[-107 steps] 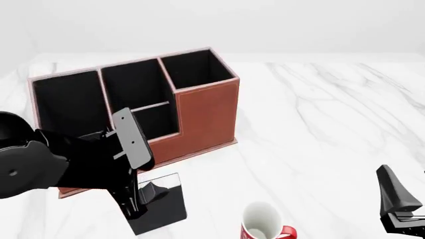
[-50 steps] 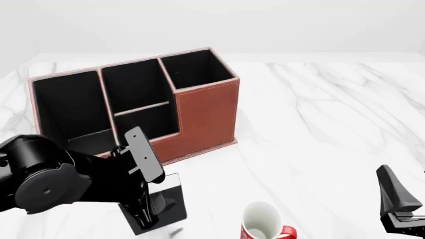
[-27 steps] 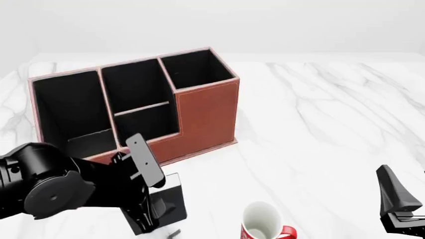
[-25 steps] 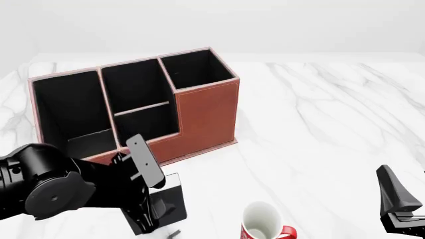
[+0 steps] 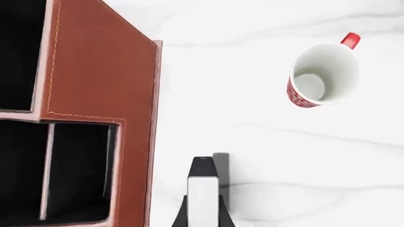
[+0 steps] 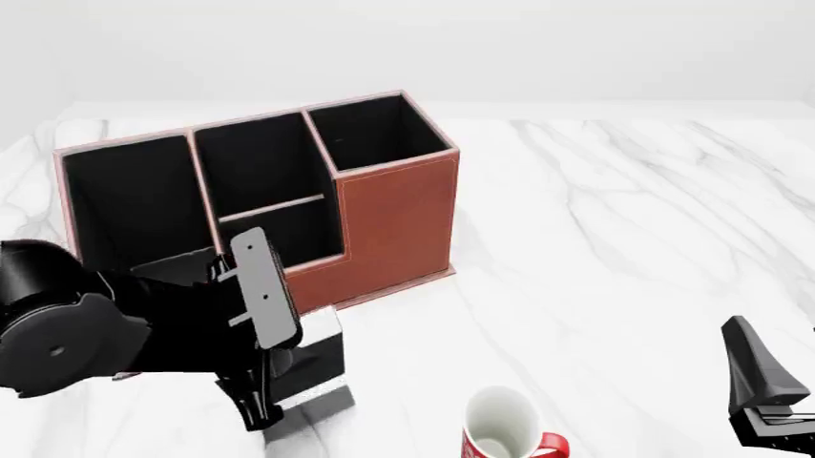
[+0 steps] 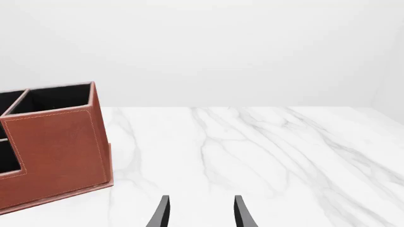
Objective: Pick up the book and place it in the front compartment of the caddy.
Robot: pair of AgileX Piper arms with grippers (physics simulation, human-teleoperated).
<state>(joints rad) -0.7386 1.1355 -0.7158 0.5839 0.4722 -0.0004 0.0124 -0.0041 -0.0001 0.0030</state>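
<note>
**Front view: left gripper holding the book beside the caddy**

Front view. The left gripper (image 6: pixel 274 377) is clamped on the book (image 6: pixel 305 358), which hangs tilted, clear of the marble table (image 6: pixel 612 239), near the caddy's (image 6: pixel 382 219) stepped front wall. The bulk of the left arm hides part of the caddy's low front edge, so how near the book is to the front compartment cannot be told exactly. A red-and-white mug (image 6: pixel 503 429) stands upright on the table, just right of the book.

Left wrist view. The book (image 5: pixel 203 198) appears edge-on, white pages between black covers, pinched between the fingers. The caddy (image 5: pixel 101 104) lies alongside it, and the mug (image 5: pixel 322 75) sits well apart.

Right wrist view. The right gripper (image 7: pixel 199 210) is parked low at the table's right, its fingers spread apart and holding nothing; the caddy (image 7: pixel 57 146) stands well away from it.
</note>
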